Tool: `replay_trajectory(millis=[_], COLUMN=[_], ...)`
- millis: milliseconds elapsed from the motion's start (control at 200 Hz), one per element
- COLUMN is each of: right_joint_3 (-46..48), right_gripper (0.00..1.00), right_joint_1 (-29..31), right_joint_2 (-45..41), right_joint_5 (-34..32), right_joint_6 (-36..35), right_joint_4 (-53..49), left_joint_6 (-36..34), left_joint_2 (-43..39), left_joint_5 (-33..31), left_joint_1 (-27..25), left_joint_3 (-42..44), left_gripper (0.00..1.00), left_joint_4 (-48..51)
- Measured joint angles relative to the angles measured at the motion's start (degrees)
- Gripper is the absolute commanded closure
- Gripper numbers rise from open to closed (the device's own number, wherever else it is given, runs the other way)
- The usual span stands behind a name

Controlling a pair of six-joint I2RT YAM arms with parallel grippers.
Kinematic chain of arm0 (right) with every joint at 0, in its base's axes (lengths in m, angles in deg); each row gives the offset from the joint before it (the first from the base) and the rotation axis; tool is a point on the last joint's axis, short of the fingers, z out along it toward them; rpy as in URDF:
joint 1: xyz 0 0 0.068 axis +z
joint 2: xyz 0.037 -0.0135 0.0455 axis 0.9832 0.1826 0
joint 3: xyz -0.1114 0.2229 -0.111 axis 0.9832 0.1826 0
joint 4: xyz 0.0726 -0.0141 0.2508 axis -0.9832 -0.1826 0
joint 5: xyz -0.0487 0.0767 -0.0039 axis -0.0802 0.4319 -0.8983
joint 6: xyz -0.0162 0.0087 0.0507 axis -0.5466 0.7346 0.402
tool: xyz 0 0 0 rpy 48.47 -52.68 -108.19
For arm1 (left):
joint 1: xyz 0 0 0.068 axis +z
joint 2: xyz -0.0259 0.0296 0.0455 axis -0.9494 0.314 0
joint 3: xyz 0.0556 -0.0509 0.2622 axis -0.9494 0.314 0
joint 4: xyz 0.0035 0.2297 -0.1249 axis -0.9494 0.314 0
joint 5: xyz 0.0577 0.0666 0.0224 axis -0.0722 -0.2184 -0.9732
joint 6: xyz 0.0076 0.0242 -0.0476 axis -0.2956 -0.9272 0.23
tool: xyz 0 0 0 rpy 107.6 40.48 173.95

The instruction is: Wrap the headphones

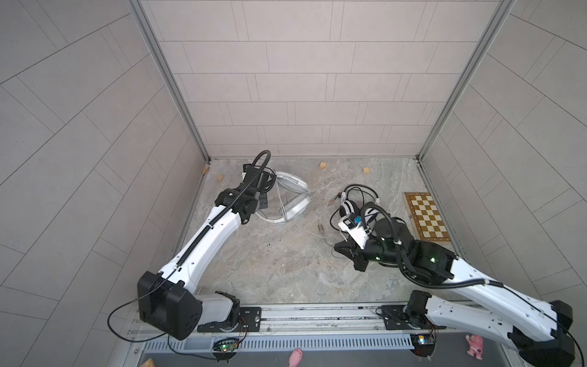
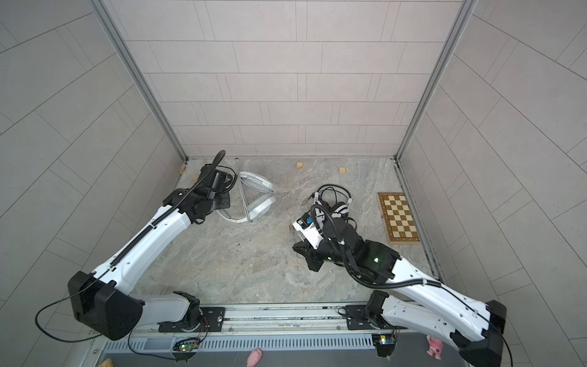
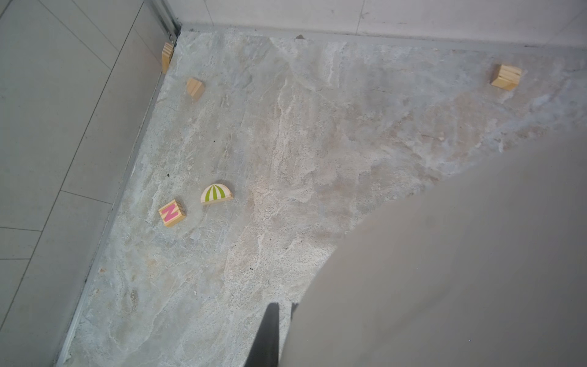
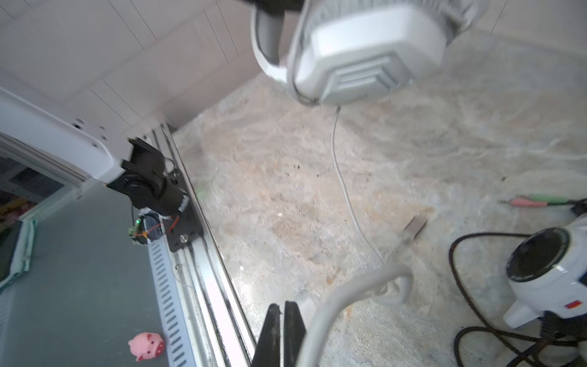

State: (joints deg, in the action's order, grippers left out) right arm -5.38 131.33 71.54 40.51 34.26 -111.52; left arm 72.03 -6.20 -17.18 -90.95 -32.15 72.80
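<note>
The white headphones (image 1: pixel 293 203) sit at the back left, partly raised. My left gripper (image 3: pixel 284 306) is shut on their headband, which fills the left wrist view as a grey blur. Their grey cable (image 4: pixel 343 184) hangs from an ear cup (image 4: pixel 359 50) and runs across the table to a plug (image 4: pixel 414 226). My right gripper (image 4: pixel 283 303) is low at centre right with its jaws shut. The cable loops just beside its fingers, and is held between them. The black-and-white headphones (image 1: pixel 347 208) lie behind the right wrist with their black cable tangled around them.
A chessboard (image 1: pixel 427 216) lies by the right wall. Small wooden blocks (image 1: pixel 323 166) are scattered along the back wall, and a letter block (image 3: pixel 172 213) and a striped half-round (image 3: pixel 216 193) sit near the left wall. The rail (image 1: pixel 317 314) bounds the front, and a pink pig (image 4: pixel 146 345) lies beyond it.
</note>
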Motion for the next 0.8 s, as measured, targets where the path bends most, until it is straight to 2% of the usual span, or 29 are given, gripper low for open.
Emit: replay_trajectory(millis=[210, 445, 671, 801], right_joint_3=[-1.9, -1.7, -7.0, -11.9], right_gripper=[1.0, 1.0, 1.0, 1.0], right_joint_1=[0.5, 4.5, 7.4, 7.4], right_joint_2=[-2.3, -1.4, -1.7, -0.7], right_joint_5=[-0.7, -0.9, -3.2, -5.4], right_joint_6=[1.0, 1.0, -0.7, -3.2], right_joint_4=[-3.6, -6.7, -10.2, -11.7], left_joint_6=[2.1, 4.7, 4.5, 3.3], left_joint_2=[10.4, 14.3, 15.6, 16.2], left_joint_5=[3.9, 3.7, 2.8, 2.5], left_joint_1=[5.5, 8.6, 8.6, 6.4], left_joint_3=[-9.8, -16.2, -17.2, -16.1], left_gripper=[1.0, 1.0, 1.0, 1.0], left_joint_4=[-2.1, -3.4, -3.1, -2.3])
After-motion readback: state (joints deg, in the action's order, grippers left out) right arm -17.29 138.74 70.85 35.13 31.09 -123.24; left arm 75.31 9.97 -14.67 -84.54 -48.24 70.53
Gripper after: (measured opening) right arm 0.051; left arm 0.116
